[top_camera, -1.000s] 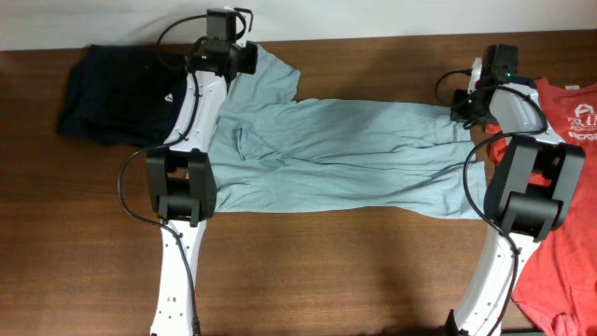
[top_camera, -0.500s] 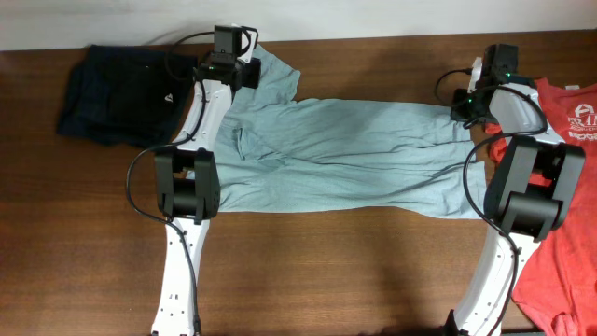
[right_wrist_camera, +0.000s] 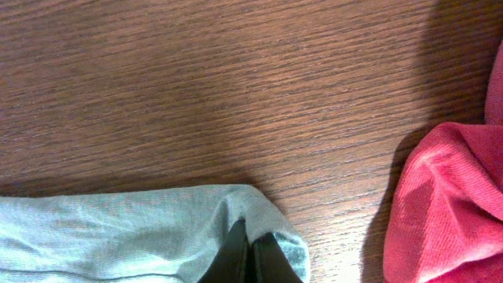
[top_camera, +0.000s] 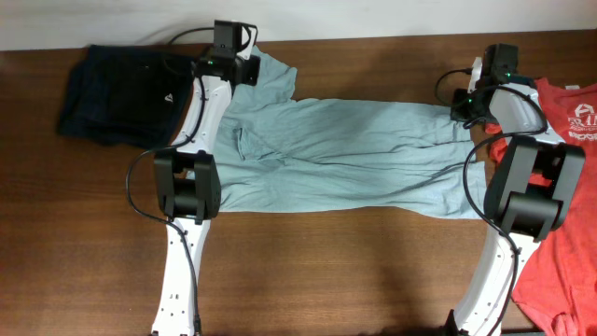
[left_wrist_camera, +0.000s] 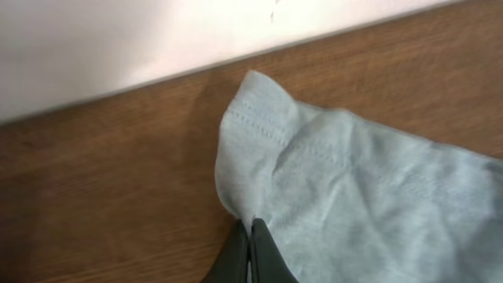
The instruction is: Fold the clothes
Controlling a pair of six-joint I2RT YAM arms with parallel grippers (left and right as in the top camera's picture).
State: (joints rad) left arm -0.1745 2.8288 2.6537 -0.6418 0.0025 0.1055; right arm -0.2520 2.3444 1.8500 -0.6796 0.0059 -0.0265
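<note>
The clothes in play are a pale blue-grey T-shirt [top_camera: 345, 154] spread flat across the table's middle. My left gripper [top_camera: 252, 67] is at its far left sleeve [left_wrist_camera: 267, 141], jaws shut and pinching the sleeve's edge near the wall. In the left wrist view the left gripper [left_wrist_camera: 250, 228] has cloth caught between its tips. My right gripper [top_camera: 461, 108] is shut on the shirt's far right corner [right_wrist_camera: 259, 204]. The right wrist view shows that gripper [right_wrist_camera: 250, 237] with the fabric humped over its tips. A red T-shirt [top_camera: 560, 187] lies at the right edge.
A dark navy garment [top_camera: 121, 93] lies folded at the far left. The red T-shirt [right_wrist_camera: 448, 204] bunches just right of my right gripper. The white wall [left_wrist_camera: 118, 39] runs along the table's far edge. Both arms reach in from beyond the table's near edge.
The left gripper lowered onto the sleeve, then its jaws closed on the sleeve edge. The right arm and the shirt have not moved.
</note>
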